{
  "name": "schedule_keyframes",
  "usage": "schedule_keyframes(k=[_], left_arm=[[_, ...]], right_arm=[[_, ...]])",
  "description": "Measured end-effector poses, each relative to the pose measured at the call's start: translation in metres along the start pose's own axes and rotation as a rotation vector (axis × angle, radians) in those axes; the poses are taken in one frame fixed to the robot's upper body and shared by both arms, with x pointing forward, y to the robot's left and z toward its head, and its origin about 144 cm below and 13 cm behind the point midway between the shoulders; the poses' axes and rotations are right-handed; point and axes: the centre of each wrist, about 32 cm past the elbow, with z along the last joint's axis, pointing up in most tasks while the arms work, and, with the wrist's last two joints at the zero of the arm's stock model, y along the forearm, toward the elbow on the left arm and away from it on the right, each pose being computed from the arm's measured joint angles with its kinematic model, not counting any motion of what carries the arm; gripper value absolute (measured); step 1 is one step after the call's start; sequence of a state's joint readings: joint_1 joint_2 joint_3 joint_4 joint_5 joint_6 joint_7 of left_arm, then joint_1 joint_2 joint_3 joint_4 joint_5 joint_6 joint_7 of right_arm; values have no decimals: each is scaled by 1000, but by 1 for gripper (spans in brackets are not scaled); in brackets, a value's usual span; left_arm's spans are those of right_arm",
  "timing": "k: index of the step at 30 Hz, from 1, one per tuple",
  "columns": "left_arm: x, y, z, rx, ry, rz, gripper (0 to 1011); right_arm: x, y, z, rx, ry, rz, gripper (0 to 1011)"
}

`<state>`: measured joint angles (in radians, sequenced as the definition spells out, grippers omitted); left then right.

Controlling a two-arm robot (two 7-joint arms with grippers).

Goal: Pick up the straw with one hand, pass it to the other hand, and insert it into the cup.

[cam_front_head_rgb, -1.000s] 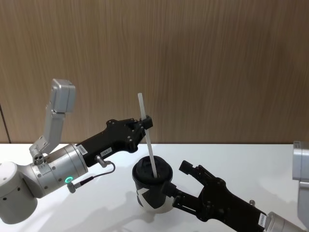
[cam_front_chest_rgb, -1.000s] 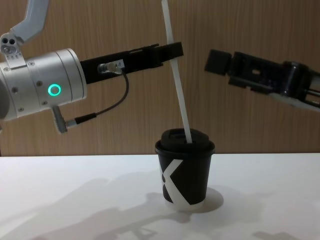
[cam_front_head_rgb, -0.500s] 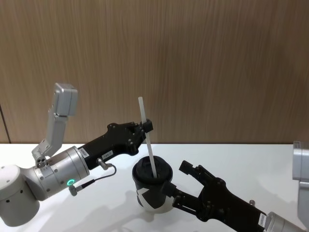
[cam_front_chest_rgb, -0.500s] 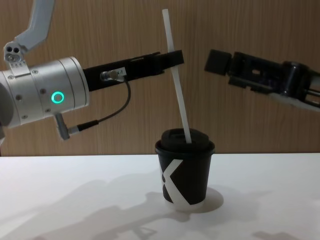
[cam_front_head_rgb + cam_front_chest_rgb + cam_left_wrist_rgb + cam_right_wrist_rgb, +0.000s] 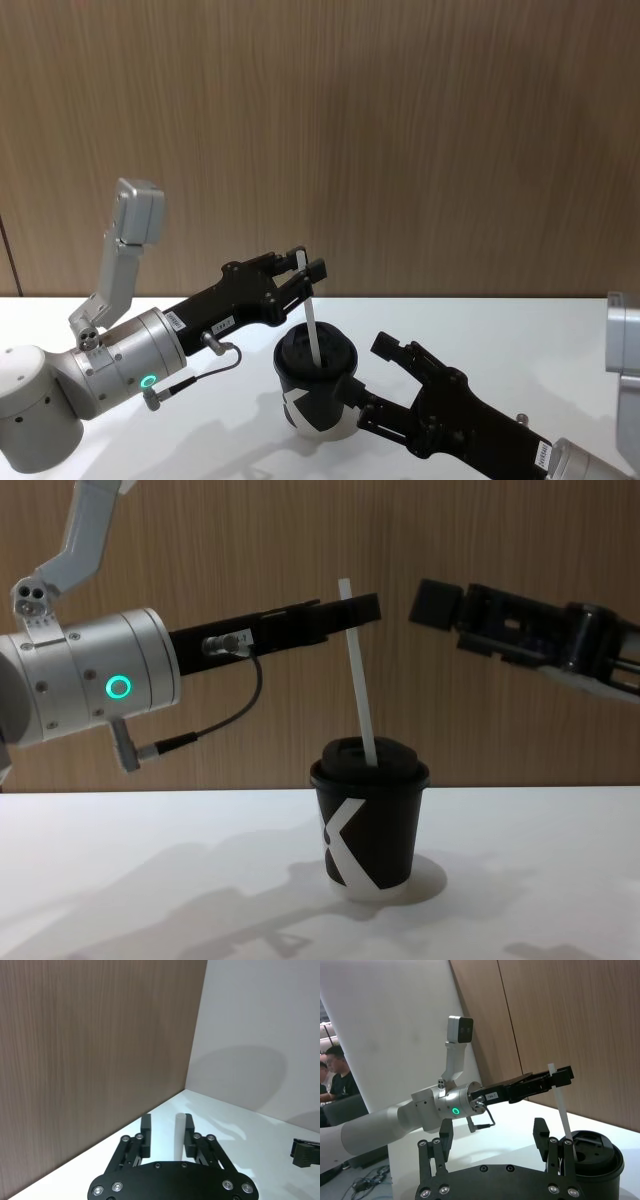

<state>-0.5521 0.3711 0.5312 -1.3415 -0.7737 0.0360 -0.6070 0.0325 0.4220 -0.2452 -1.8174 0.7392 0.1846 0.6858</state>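
Standing parted around the top of the straw (image 5: 309,320), the left gripper (image 5: 310,271) grips nothing; the light, bendable straw leans in the cup (image 5: 317,392), best pinched high. The right gripper (image 5: 437,602), open, hangs right.
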Motion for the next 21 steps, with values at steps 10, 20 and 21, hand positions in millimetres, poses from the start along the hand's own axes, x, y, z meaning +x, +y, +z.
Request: schedule_keyframes(k=[10,20,21], left_arm=[[0,2,0,-4,4,20,641],[-2,5,7,-38,-10,31,952],[-2,6,7,-40,-11,32,952]], right_arm=[[0,0,0,0,0,0,1001],[0,0,0,0,0,0,1001],[0,0,0,0,0,0,1001]])
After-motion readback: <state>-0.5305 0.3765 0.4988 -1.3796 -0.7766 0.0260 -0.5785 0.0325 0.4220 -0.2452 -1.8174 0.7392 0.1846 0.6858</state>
